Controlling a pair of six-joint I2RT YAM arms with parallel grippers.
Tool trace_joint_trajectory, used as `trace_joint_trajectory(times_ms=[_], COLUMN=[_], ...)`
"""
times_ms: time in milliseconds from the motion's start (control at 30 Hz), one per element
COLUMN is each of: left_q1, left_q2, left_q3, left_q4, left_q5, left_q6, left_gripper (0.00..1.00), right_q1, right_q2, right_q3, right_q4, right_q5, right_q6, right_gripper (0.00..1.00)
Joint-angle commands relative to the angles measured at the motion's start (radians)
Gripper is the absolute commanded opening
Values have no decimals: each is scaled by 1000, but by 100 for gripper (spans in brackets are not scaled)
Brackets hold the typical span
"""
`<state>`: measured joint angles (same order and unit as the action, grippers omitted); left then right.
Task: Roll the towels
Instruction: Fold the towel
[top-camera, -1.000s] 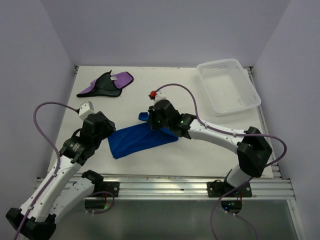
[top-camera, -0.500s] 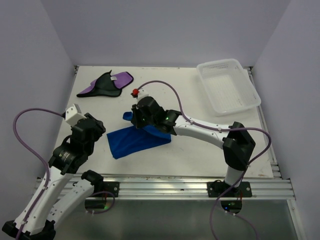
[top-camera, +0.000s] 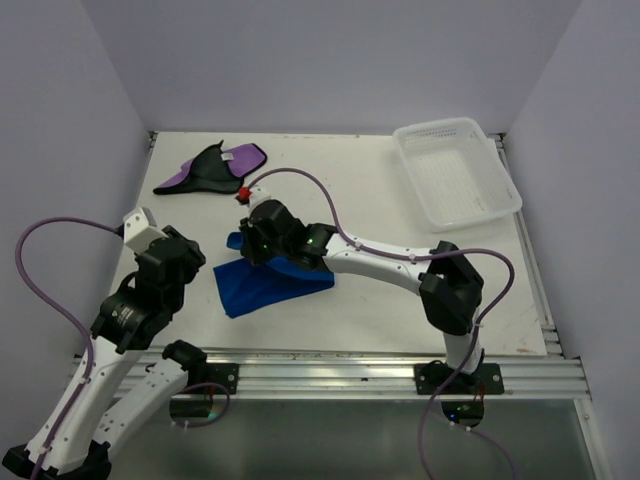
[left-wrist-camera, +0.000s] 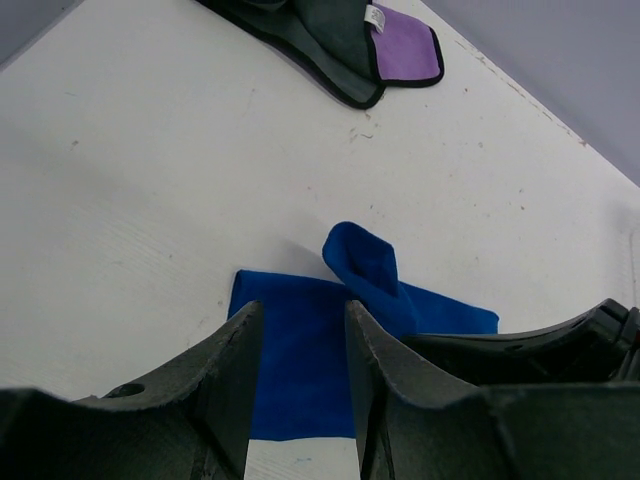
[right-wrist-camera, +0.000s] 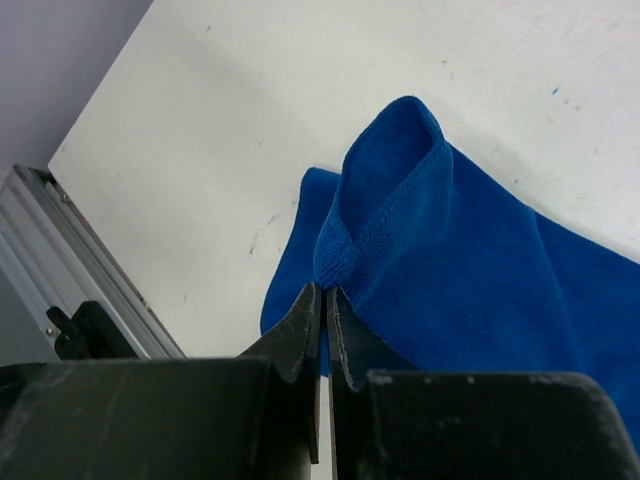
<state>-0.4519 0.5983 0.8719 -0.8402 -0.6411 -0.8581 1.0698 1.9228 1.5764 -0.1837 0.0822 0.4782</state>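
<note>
White desk (top-camera: 400, 320) between pale lilac walls, with a white mesh basket (top-camera: 437, 125) at the far right corner. I see the blue towel (top-camera: 265, 285) lying mostly flat on the near-left part of the desk, in front of the left arm. The purple towel (top-camera: 210, 170) sits crumpled, black side partly up, at the far left, well apart from it. My right arm reaches across the desk, and its right pincer (right-wrist-camera: 325, 300) is clamped together on a corner of the blue towel, so the hem stands up in a small hump above the rest of the cloth. The left pincer (left-wrist-camera: 298, 330) hangs well above the towel's near-left edge with its fingers apart, holding nothing. I judge I am partway through folding the blue towel over, with no turn wound yet and the purple one untouched. Next I would lay the pinched corner down onto the flat cloth to finish the fold. The left pincer should steady the opposite edge so the towel does not slide.
</note>
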Motion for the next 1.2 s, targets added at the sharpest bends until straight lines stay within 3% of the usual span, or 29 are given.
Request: trace_joint_trajectory(times_ms=[0, 1167], left_q1=[-2, -2], left_q2=[-11, 5], left_q3=[38, 35], left_q4=[-14, 0], left_q5=[-45, -32], left_q6=[24, 34], left_gripper=[43, 43], right_q1=[22, 113], right_q2=[12, 90], right_q3=[60, 62], right_q4=[-3, 29], right_q5=[-30, -75], right_q6=[-15, 11], right_gripper=[0, 0])
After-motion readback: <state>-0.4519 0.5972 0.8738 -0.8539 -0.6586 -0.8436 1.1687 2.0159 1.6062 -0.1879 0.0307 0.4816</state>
